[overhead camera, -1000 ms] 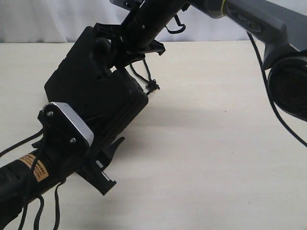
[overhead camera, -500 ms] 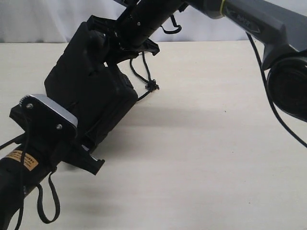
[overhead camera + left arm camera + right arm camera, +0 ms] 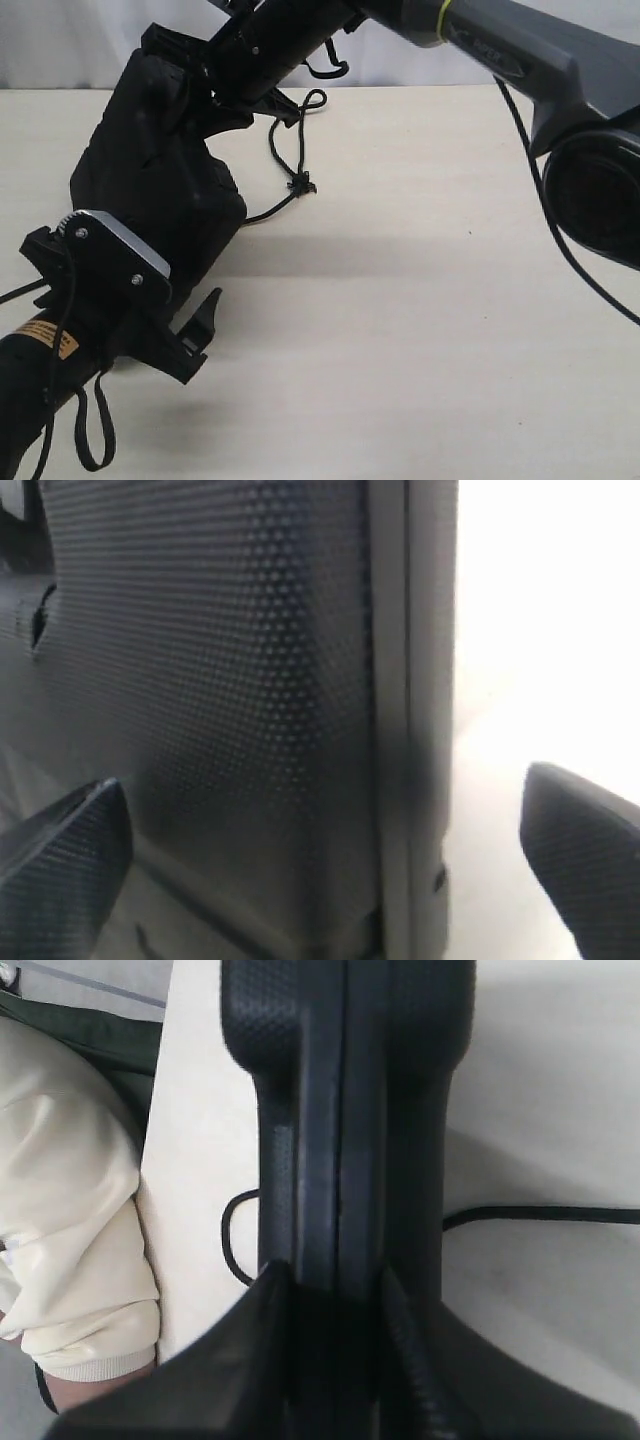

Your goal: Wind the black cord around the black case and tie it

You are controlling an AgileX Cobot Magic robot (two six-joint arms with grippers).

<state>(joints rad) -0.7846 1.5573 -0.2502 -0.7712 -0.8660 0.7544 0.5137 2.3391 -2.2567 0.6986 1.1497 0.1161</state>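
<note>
- Now, the black case hangs tilted over the desk, one end high, one end low.
- Up top, the right tool is clamped tight on the case's edge.
- Down low, the left tool straddles the case, fingers spread wide, one plainly clear of it.
- Beside the case, the black cord lies on the desk, knot partway along.
</note>
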